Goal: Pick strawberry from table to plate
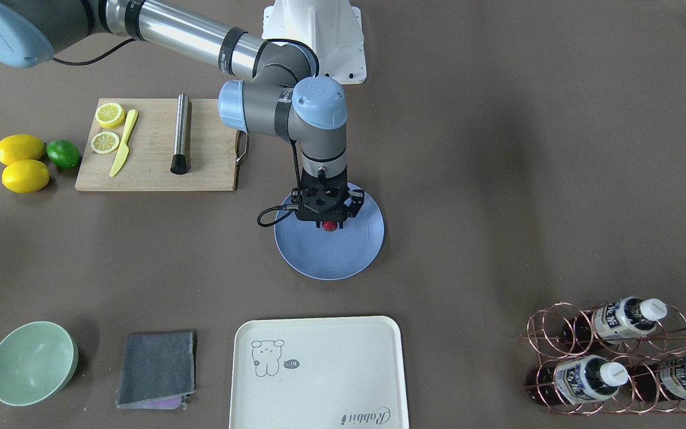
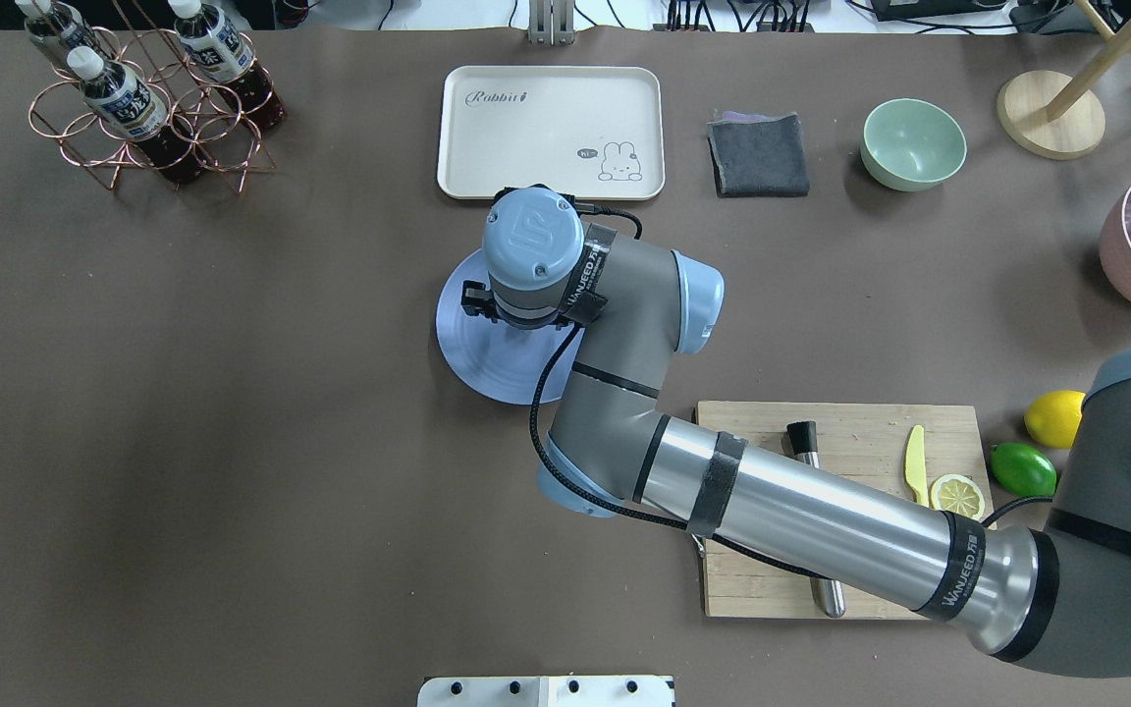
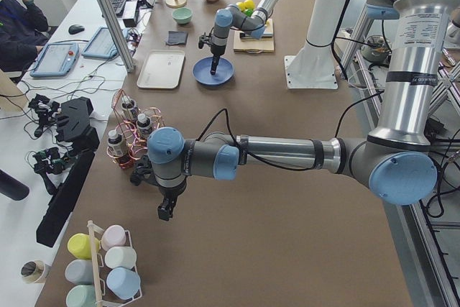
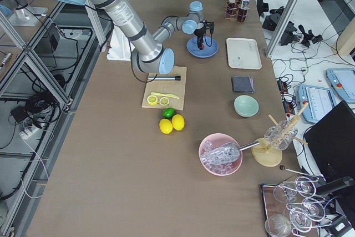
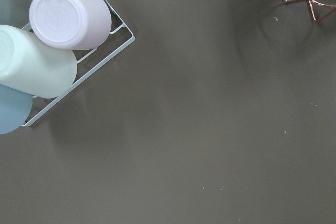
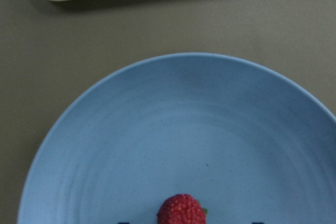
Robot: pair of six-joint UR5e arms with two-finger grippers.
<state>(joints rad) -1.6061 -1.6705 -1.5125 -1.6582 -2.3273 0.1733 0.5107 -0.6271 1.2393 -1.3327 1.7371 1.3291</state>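
Note:
The strawberry (image 1: 329,225) is a small dark-red bumpy berry resting on the round periwinkle-blue plate (image 1: 331,256) at the middle of the table (image 1: 498,179). My right gripper (image 1: 329,220) points straight down over the plate and stands open. In the right wrist view the strawberry (image 6: 181,211) sits between two dark fingertips that just show at the bottom edge, both clear of it, with the plate (image 6: 173,129) under it. My left gripper (image 3: 165,210) hangs low over bare table far from the plate, and I cannot tell whether it is open or shut.
A cream tray (image 1: 319,369) lies just beyond the plate. A wooden cutting board (image 1: 152,149) carries lemon slices, a knife and a metal muddler. Nearby are two lemons (image 1: 21,161), a lime (image 1: 63,153), a mint bowl (image 1: 32,362), a grey cloth (image 1: 157,369) and a copper bottle rack (image 1: 617,357).

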